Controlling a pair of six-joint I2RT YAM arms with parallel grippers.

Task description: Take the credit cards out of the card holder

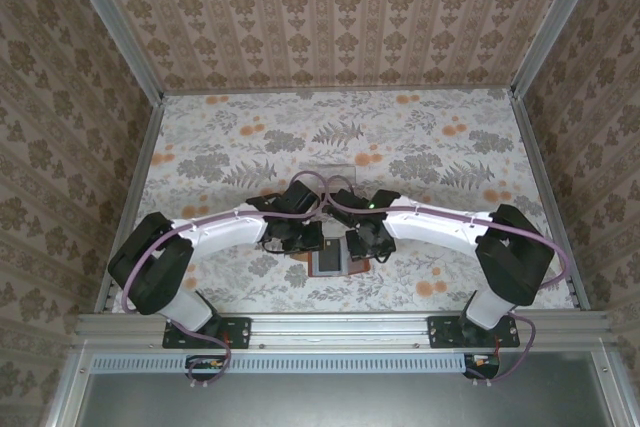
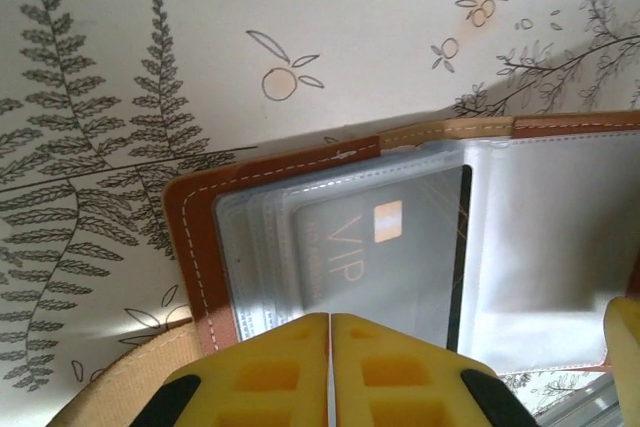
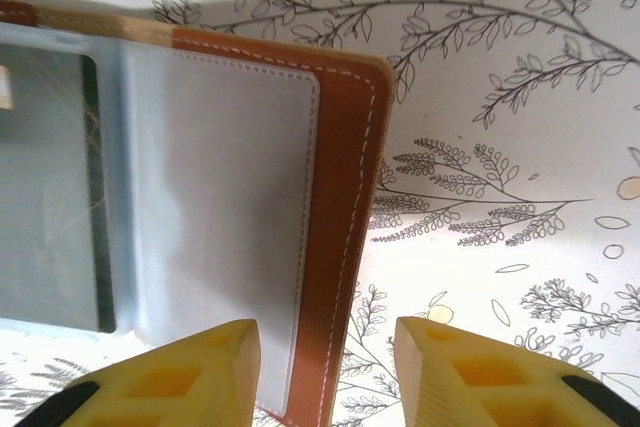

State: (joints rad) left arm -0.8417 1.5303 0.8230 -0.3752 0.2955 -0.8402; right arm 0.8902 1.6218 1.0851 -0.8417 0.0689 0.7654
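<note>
Floral-print table (image 1: 450,147), damask-papered walls (image 1: 330,17), card holder (image 1: 328,262) lying open on it

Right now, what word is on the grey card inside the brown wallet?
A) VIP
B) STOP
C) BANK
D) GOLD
A: in the left wrist view, the grey card lying under a clear sleeve of the open card holder has VIP printed next to its small gold chip.
</note>
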